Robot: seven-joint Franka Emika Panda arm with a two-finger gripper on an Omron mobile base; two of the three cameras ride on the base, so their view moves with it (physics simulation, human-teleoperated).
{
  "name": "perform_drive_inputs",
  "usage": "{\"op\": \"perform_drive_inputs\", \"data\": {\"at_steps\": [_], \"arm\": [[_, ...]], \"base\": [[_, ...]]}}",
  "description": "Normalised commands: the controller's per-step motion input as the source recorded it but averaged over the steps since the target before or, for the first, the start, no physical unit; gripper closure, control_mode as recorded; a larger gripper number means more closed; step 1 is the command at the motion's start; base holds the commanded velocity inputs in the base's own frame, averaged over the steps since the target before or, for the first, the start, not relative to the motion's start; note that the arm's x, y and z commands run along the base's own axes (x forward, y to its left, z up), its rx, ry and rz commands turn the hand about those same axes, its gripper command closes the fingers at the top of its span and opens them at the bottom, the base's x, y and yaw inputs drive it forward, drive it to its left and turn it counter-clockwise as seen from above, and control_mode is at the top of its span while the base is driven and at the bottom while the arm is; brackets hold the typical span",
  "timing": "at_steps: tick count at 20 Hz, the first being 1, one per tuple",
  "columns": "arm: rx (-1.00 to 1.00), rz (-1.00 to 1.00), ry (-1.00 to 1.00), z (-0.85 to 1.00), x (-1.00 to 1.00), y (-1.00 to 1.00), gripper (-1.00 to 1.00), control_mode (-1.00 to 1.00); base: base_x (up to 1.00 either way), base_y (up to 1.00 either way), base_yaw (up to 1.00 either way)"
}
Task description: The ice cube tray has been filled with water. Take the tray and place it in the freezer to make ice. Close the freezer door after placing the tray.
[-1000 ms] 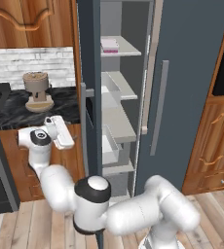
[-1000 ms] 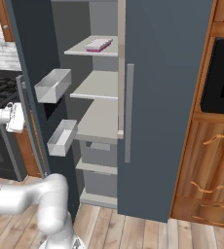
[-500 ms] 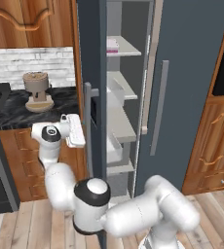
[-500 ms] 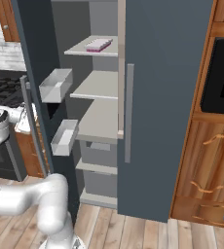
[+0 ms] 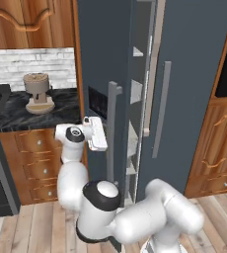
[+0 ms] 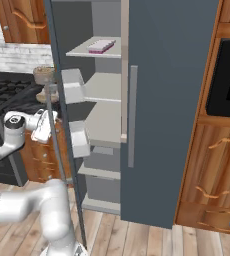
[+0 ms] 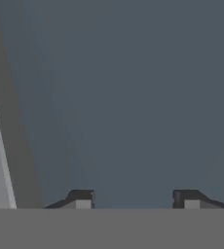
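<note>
The arm is glossy white, built of rounded, bulbous links with dark joint bands between them. A round dark cap sits just behind the hand (image 5: 96, 134), a flat white block ending in two small dark finger tips (image 7: 81, 197).

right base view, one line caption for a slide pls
Ice cube tray on the top freezer shelf; tool at the freezer door.

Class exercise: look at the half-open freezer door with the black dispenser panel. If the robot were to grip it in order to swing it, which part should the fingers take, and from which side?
Probably the silver bar handle on the freezer door's outer face. It is a long upright bar standing off the flat panel, so the fingers could close across it, coming straight at the outer face. The door's slab itself looks too broad to pinch.
</note>
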Motion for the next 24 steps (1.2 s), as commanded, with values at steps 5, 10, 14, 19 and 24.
{"op": "perform_drive_inputs", "data": {"at_steps": [5,10,14,19,24], "arm": [[0.12,0.15,0.00,0.00,0.38,-0.77,-1.00,-1.00],[0.13,0.28,0.01,0.00,0.74,-0.57,-1.00,-1.00],[0.10,0.35,0.01,0.00,0.81,-0.45,-1.00,-1.00],[0.10,0.40,0.00,0.00,0.83,-0.58,-1.00,-1.00],[0.09,0.44,0.00,0.00,0.78,-0.49,-1.00,-1.00]], "base": [[0.00,0.00,0.00],[0.00,0.00,0.00],[0.00,0.00,0.00],[0.00,0.00,0.00],[0.00,0.00,0.00]]}}
